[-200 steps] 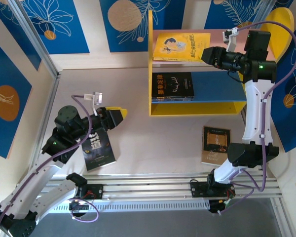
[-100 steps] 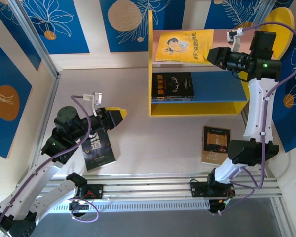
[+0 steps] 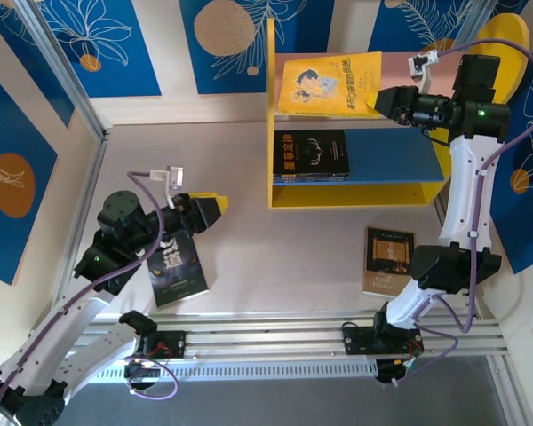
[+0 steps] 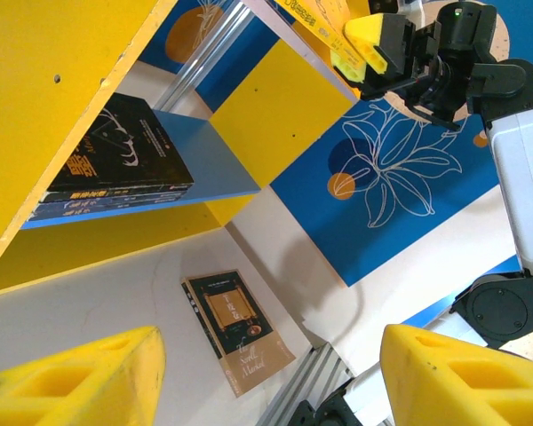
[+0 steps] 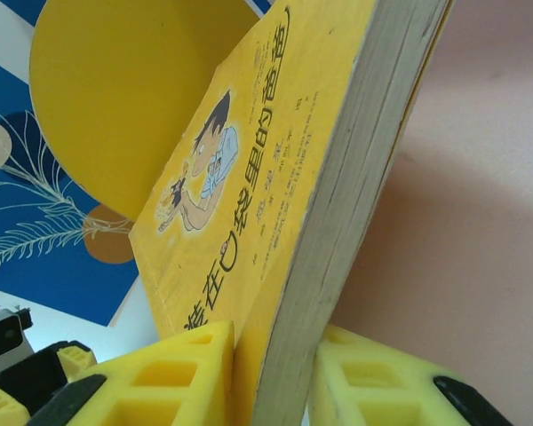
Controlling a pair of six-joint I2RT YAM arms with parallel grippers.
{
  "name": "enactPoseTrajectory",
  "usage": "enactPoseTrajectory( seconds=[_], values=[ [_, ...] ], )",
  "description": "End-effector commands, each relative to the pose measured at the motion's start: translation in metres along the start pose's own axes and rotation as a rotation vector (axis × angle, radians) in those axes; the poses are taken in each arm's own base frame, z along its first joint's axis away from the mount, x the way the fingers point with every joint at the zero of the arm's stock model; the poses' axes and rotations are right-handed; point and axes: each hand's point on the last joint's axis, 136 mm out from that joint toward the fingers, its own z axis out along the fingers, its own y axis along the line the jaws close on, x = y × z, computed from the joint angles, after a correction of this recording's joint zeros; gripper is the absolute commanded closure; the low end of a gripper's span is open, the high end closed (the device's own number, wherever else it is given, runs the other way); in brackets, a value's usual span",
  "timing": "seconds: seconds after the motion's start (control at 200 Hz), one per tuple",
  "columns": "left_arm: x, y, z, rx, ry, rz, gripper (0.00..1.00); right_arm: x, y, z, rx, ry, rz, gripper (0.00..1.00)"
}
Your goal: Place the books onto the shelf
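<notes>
My right gripper (image 3: 379,99) is shut on the right edge of the bright yellow cartoon book (image 3: 327,84), holding it tilted above the shelf's pink upper board (image 3: 400,67). In the right wrist view both fingers (image 5: 186,373) press on the yellow book (image 5: 275,195), with the pink board (image 5: 480,222) behind. A stack of dark books (image 3: 310,156) lies on the blue lower board (image 3: 391,155). A brown book (image 3: 388,259) lies flat on the table by the right arm. My left gripper (image 3: 215,206) hangs open above the table, next to a dark book (image 3: 178,271).
The shelf's yellow side panel (image 3: 270,115) stands upright at the shelf's left end. A metal frame post (image 3: 62,80) runs along the table's left side. In the left wrist view, the brown book (image 4: 235,328) lies near the rail at the table's edge.
The right gripper has closed on the yellow book, raised its edge and shifted slightly right. The left arm has not moved.
</notes>
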Motion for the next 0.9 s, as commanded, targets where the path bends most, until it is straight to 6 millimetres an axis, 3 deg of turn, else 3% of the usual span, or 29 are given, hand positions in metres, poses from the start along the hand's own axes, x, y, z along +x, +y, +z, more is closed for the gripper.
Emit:
enactPoseTrajectory(
  seconds=[0.0, 0.19, 0.5, 0.895],
  values=[
    [-0.009, -0.013, -0.006, 0.022, -0.028, 0.037, 0.34, 0.001, 0.027, -0.005, -0.083, 0.008, -0.066, 0.74],
    [-0.009, -0.014, -0.006, 0.026, -0.029, 0.04, 0.34, 0.002, 0.028, -0.001, -0.093, 0.018, -0.065, 0.69],
    [-0.01, -0.018, -0.01, 0.031, -0.036, 0.047, 0.34, -0.002, 0.003, 0.014, 0.071, 0.02, -0.044, 0.59],
    [-0.01, -0.018, -0.013, 0.024, -0.039, 0.052, 0.34, -0.005, -0.013, 0.006, 0.227, -0.009, -0.061, 0.39]
  ],
)
